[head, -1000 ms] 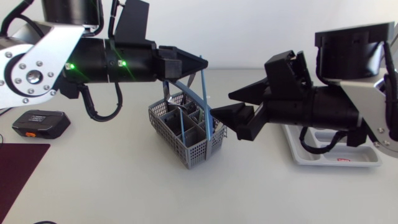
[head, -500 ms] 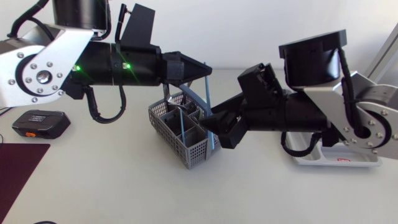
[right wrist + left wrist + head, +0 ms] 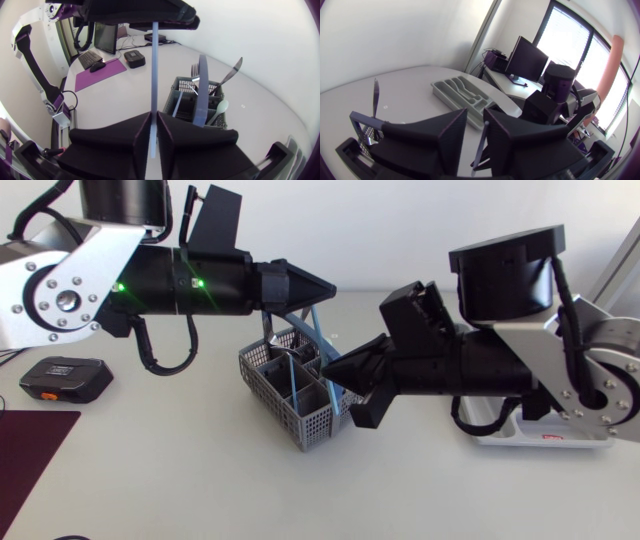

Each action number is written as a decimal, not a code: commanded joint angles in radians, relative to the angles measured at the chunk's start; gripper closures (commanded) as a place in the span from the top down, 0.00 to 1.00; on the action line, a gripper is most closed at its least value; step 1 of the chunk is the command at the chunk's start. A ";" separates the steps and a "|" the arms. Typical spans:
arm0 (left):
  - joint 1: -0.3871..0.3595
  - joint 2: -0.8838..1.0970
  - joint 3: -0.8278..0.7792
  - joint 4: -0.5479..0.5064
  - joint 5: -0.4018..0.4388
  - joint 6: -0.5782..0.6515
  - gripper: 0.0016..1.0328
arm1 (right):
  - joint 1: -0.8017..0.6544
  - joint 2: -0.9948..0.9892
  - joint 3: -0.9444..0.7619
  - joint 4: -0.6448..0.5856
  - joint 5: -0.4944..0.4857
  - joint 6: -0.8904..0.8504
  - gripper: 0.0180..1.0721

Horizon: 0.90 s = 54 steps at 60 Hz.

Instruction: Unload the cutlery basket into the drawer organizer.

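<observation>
A grey cutlery basket [image 3: 300, 415] stands mid-table, holding a fork [image 3: 194, 70], a knife [image 3: 230, 75] and a white spoon [image 3: 220, 107]. Above its right side a long light-blue utensil [image 3: 326, 340] stands nearly upright. My right gripper [image 3: 335, 378] is shut on the lower handle [image 3: 154, 65], just over the basket's [image 3: 187, 97] rim. My left gripper [image 3: 325, 285] sits at the utensil's top end, its fingers apart with the thin handle [image 3: 480, 145] in the gap. The grey drawer organizer [image 3: 462, 92] lies at the right, largely hidden under my right arm [image 3: 540, 438].
A black device with orange trim [image 3: 65, 375] lies at the left, with a dark maroon mat [image 3: 30, 450] at the front left corner. Bare table spreads in front of the basket.
My right gripper came in from the right to the basket and shut on the blue utensil's handle. The left gripper's fingers have parted around its top end.
</observation>
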 commanded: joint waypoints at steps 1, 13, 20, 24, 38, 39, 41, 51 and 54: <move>0.021 0.008 0.050 0.000 0.016 -0.049 0.66 | 0.011 -0.016 -0.035 -0.025 -0.008 0.005 0.09; 0.062 0.006 0.124 -0.002 0.016 -0.061 0.81 | 0.014 -0.061 -0.079 -0.046 -0.008 -0.007 0.09; 0.119 0.005 0.155 -0.003 0.016 -0.063 0.82 | -0.006 -0.119 -0.107 -0.076 -0.008 -0.009 0.09; 0.171 0.008 0.158 -0.003 0.015 -0.040 0.82 | -0.066 -0.173 -0.128 -0.106 -0.019 -0.016 0.09; 0.223 0.011 0.021 -0.065 -0.067 0.191 0.82 | -0.368 -0.257 -0.156 -0.168 -0.081 -0.047 0.09; 0.222 0.009 0.010 -0.066 -0.074 0.204 0.82 | -0.386 -0.254 -0.155 -0.171 -0.084 -0.049 0.09; 0.217 0.006 -0.013 -0.069 -0.093 0.238 0.82 | -0.432 -0.246 -0.151 -0.172 -0.084 -0.058 0.09; 0.206 -0.006 -0.092 -0.094 -0.153 0.384 0.82 | -0.655 -0.117 -0.110 -0.174 -0.073 -0.084 0.09; 0.199 -0.009 -0.117 -0.105 -0.172 0.436 0.82 | -0.715 -0.051 -0.087 -0.175 -0.068 -0.088 0.09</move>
